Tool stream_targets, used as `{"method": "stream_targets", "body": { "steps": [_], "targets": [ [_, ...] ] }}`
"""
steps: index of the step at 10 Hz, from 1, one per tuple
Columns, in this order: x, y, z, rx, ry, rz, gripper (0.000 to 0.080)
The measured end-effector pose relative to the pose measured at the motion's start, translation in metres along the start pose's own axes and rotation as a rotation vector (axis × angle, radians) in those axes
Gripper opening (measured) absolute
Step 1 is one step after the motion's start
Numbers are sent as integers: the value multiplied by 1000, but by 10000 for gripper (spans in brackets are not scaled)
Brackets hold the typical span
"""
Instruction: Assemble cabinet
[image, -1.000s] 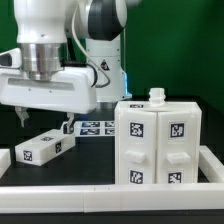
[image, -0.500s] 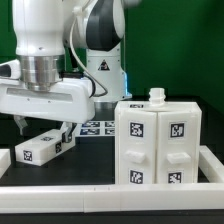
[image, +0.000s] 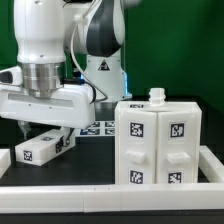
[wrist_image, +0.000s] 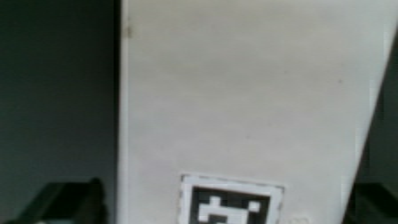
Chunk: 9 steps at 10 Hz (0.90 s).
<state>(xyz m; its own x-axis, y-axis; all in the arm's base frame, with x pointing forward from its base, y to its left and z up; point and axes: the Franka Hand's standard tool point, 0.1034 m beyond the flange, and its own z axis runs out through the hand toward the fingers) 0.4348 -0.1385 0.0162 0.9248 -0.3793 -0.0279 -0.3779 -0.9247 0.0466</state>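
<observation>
The cabinet body (image: 160, 142) stands upright on the exterior view's right: a white boxy block with several black-and-white tags and a small knob on top. A long white cabinet block (image: 45, 146) with tags lies flat on the table on the exterior view's left. My gripper (image: 43, 130) hangs just above this block, open, with a dark finger on each side. In the wrist view the block (wrist_image: 240, 100) fills the frame, its tag (wrist_image: 231, 205) between my gripper's (wrist_image: 228, 205) dark fingertips (wrist_image: 75, 200), which do not touch it.
The marker board (image: 98, 127) lies flat on the table behind the block and the cabinet body. A raised white rim (image: 110, 190) runs along the table's front edge, with another rim (image: 210, 160) on the exterior view's right.
My gripper has come down, so it now straddles the lying block. The block and the cabinet body have not moved.
</observation>
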Motion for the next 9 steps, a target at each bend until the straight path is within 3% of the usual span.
{"method": "stream_targets", "body": {
  "steps": [1,2,7,9],
  "targets": [
    [0,-1,0,0,0,-5,605],
    [0,-2,0,0,1,-8,554],
    [0,-4,-1,1,-4,-13,554],
    [3,-33,-33,29,-20,-53,554]
  ]
}}
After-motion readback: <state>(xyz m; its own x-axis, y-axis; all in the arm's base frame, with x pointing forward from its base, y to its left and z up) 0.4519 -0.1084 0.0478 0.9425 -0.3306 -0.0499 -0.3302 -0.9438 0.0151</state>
